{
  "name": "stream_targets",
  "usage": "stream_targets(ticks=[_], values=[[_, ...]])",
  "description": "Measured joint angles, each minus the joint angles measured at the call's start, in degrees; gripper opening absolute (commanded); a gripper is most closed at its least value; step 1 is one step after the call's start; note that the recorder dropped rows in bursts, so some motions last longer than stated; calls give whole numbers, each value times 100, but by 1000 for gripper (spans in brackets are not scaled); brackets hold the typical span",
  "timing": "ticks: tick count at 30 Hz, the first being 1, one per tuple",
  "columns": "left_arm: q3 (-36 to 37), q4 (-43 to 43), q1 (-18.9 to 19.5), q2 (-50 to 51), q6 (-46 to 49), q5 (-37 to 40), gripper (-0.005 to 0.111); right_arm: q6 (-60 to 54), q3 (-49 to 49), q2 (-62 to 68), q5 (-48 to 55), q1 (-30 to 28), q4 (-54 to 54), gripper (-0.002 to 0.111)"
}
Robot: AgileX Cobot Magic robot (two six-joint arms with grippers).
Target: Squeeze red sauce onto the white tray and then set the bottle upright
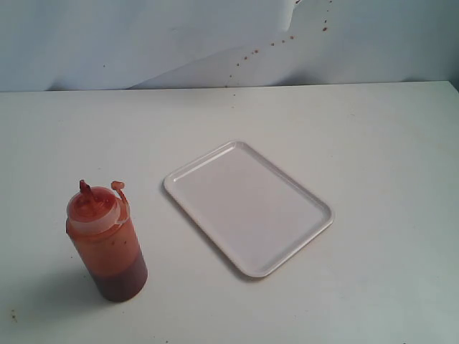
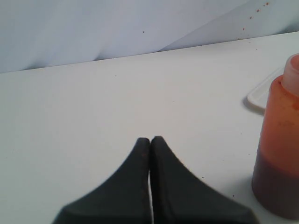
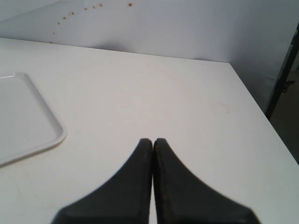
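Observation:
The bottle (image 1: 106, 240) stands upright on the table at the front left, orange-red sauce showing through its wall, its nozzle and tethered cap smeared. The white tray (image 1: 247, 206) lies flat in the middle, its surface bare, with no red sauce on it. Neither gripper shows in the exterior view. In the left wrist view my left gripper (image 2: 150, 139) is shut with nothing in it, the bottle (image 2: 280, 149) standing apart to one side and a tray corner (image 2: 258, 97) behind it. My right gripper (image 3: 153, 140) is shut and empty, with the tray's corner (image 3: 28, 121) off to its side.
The white table (image 1: 373, 143) runs to a pale backdrop (image 1: 143, 36) speckled with red splatter. In the right wrist view the table's side edge (image 3: 259, 107) drops off, with a dark stand (image 3: 286, 74) beyond it.

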Motion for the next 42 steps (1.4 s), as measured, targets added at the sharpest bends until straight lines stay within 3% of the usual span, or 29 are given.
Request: stream_targets(ticks=[21, 28, 37, 42], values=[[0, 0, 0, 0, 0, 0, 0, 0, 0, 0, 0, 0, 0, 0], [13, 550, 0, 0, 129, -357, 0, 0, 0, 0, 0, 0, 0, 0], [13, -2198, 0, 0, 129, -2303, 0, 0, 0, 0, 0, 0, 0, 0], [13, -2672, 0, 0, 129, -3159, 0, 0, 0, 0, 0, 0, 0, 0]])
